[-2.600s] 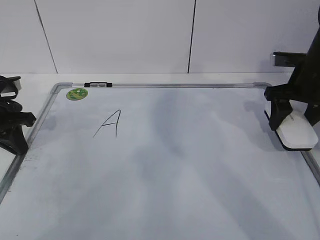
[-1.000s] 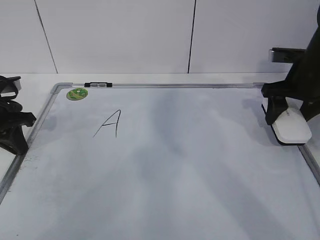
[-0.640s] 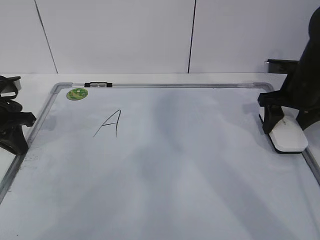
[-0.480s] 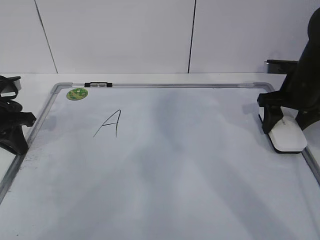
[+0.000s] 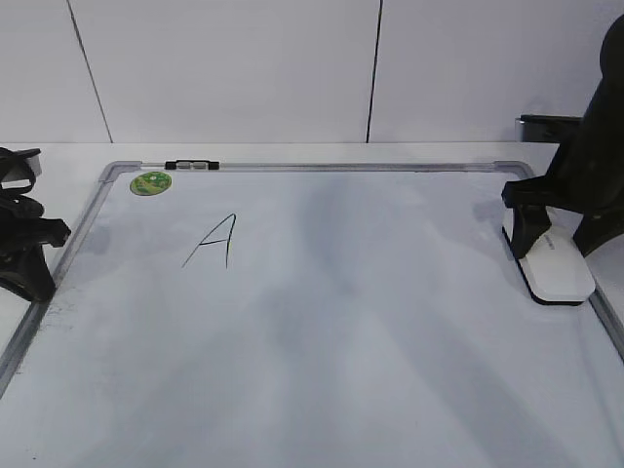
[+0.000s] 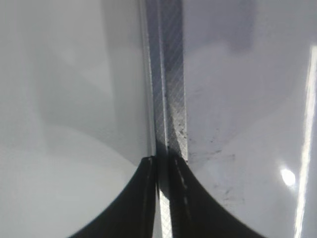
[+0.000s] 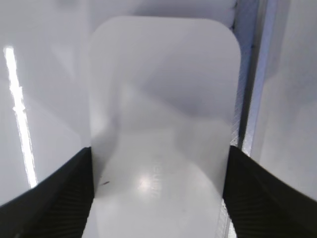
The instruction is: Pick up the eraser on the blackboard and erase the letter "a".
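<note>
Exterior view: slanted look down at blackboard (image 5: 322, 322) lying flat on white bench (image 5: 292, 153), grey frame all round.
Left gripper (image 5: 24, 255): parked at far left edge, over frame's left rail; fingers (image 6: 143, 198) pressed together, nothing between, per left wrist view.
Left rail: grey strip running up between those fingers in left wrist view, dark specks on board surface just right of it.
Green sticker (image 5: 150, 182): top left corner of board, just inside frame.
Clip (image 5: 191, 165): small black-and-silver, on top rail, just right of sticker.
Capital "A" (image 5: 213, 241): thin black marker, upper left area of board, below sticker and clip.
Letter "a": lowercase one not made out anywhere on board.
Eraser (image 5: 554, 266): white, rounded corners, flat on board at far right, just beside right rail.
Right gripper (image 5: 556, 229): down over eraser, fingers (image 7: 54, 198) spread wide on either side of it; contact with sides cannot tell, eraser not lifted.
</note>
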Robot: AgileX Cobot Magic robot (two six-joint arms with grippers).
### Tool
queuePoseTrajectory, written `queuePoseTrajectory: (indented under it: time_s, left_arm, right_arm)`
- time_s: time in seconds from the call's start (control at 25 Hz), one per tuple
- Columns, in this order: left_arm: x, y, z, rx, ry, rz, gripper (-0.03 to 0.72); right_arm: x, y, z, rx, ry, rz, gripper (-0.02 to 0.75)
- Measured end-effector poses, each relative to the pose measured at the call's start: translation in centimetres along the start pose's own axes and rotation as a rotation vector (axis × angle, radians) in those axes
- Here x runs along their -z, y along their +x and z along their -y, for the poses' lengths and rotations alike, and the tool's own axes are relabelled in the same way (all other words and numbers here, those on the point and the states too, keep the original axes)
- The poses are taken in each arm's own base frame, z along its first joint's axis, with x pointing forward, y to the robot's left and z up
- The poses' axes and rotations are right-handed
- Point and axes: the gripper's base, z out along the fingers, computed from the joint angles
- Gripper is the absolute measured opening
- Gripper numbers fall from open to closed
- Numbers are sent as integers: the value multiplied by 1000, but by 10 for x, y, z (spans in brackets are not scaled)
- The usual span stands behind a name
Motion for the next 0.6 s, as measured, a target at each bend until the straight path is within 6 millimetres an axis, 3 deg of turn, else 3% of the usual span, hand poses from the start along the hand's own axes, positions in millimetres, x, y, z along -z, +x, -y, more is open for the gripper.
queuePoseTrajectory:
  time_s: [0.2, 0.44, 0.6]
  left_arm:
    - [0, 0, 0, 0, 0, 0, 45]
    - [0, 0, 0, 0, 0, 0, 45]
    - [0, 0, 0, 0, 0, 0, 45]
  right_arm:
    - [4, -1, 0, 4, 1, -4, 616]
    - [29, -11, -1, 12, 1, 15, 615]
    - [36, -12, -2, 13, 1, 26, 614]
